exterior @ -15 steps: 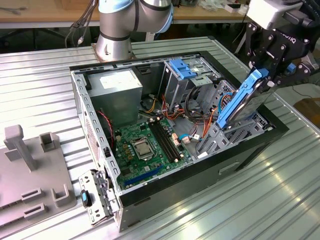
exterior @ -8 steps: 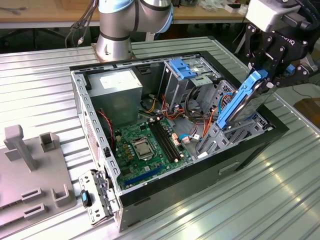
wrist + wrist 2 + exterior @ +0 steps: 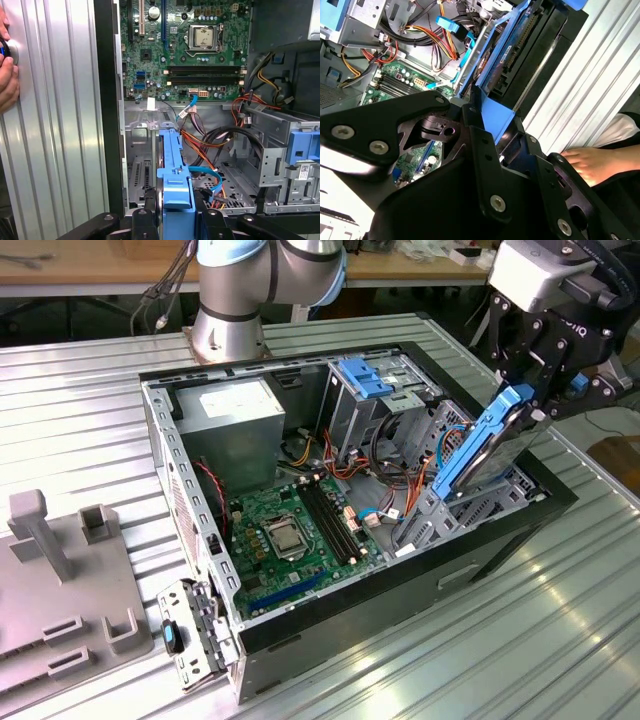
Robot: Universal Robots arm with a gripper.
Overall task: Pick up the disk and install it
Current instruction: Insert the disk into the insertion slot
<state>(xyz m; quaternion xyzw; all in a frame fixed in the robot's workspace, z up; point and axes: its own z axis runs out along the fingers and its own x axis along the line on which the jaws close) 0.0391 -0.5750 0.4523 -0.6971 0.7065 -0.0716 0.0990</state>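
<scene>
Currently you are in the install step: the pick-up is done and the disk (image 3: 488,445) is off the table (image 3: 80,410). The gripper (image 3: 535,400) is pinched onto the disk's upper end, with a finger (image 3: 142,220) on each side of the blue rail in the first wrist view.

Position of the disk: it is tilted, not upright. Its lower end is at the grey metal bay (image 3: 440,512), in the corner of the computer case (image 3: 420,590) towards the exterior view's right. Whether the rails have entered the bay's guides cannot be told. I judge it not yet seated, as most of its length stands above the case rim.

Requirement, as a judgement: this insertion calls for you to square the disk with the bay and keep the blue rails true to the guides. The loose blue cable (image 3: 202,175) and the orange wires (image 3: 200,150) lie just beside the bay and could snag.

Contents of the open case:
- green circuit board (image 3: 290,530) on the floor
- silver power supply (image 3: 235,415) at the far corner
- second metal cage carrying a lighter blue bracket (image 3: 365,375)
- wire bundles between them

Outside the case, a person's hand (image 3: 7,85) rests on the table in the first wrist view, near the case. Keep it in mind.
</scene>
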